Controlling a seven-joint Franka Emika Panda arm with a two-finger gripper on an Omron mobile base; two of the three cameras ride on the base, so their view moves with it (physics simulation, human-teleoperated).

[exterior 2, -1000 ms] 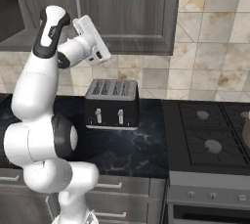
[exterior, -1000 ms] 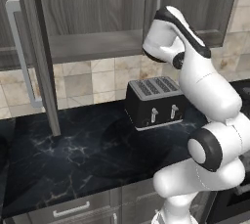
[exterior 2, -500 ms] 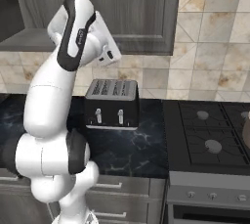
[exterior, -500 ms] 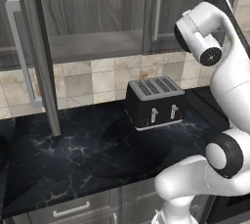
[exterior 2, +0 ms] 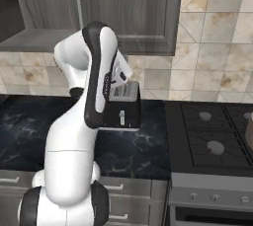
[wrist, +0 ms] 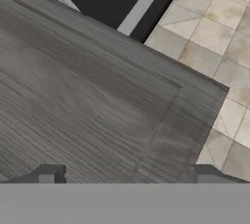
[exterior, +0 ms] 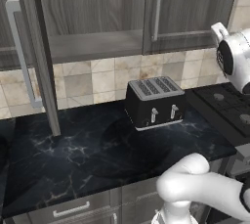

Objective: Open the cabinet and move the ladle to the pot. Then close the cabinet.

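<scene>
The cabinet (exterior: 97, 17) hangs above the counter. Its left door (exterior: 29, 61) is swung wide open and shows pale grey wood inside; its right door (exterior: 188, 8) is shut. My gripper (wrist: 128, 174) is open, its two fingertips (wrist: 49, 173) far apart with nothing between them, facing the dark wood grain of the shut door (wrist: 97, 105) at close range. My arm (exterior 2: 94, 87) stands in front of the toaster, turned to the right. The ladle is out of view. A brownish sliver at the stove's right edge may be the pot (exterior 2: 250, 133).
A black toaster (exterior: 155, 101) sits on the dark marble counter (exterior: 73, 154) under the cabinet. A black gas stove (exterior 2: 212, 136) adjoins the counter on the right. The open door (exterior: 44, 71) juts out over the counter's left part. Drawers (exterior: 73, 208) run below.
My arm has swung from in front of the cabinet's opening over to the right, toward the shut door and the stove side. The cabinet and toaster have not moved.
</scene>
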